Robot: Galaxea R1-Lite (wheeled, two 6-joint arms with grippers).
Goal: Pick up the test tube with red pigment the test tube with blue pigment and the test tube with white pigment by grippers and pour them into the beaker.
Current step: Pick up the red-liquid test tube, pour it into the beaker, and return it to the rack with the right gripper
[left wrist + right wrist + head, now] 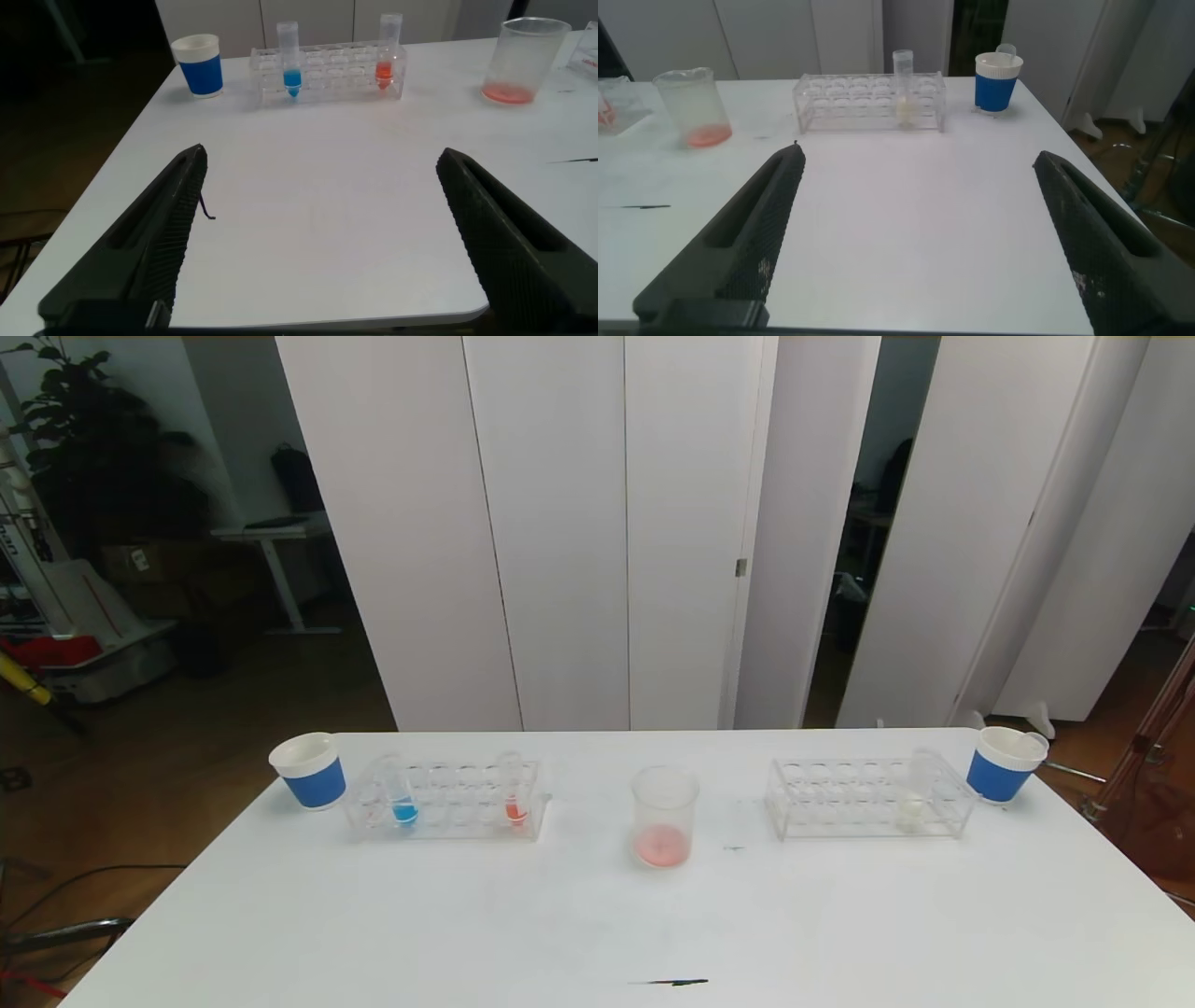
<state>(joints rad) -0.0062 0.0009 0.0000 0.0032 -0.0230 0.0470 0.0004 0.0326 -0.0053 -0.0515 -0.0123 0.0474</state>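
The test tube with blue pigment [403, 795] [291, 63] stands upright in the left clear rack [448, 800] [327, 75]. A test tube with red pigment [514, 793] [387, 54] stands at that rack's other end. The test tube with white pigment [913, 798] [904, 89] stands in the right rack [868, 795] [868, 100]. Between the racks sits the beaker [664, 817] [520, 61] [689, 107], holding a thin layer of pinkish-red liquid. My left gripper [320, 187] and right gripper [915, 191] hang open near the table's front, with nothing between their fingers; neither shows in the head view.
A blue-banded white paper cup [309, 770] [200, 63] stands left of the left rack, another [1004, 763] [997, 80] right of the right rack. A dark mark [674, 981] lies near the white table's [597, 915] front edge. Folding white panels rise behind the table.
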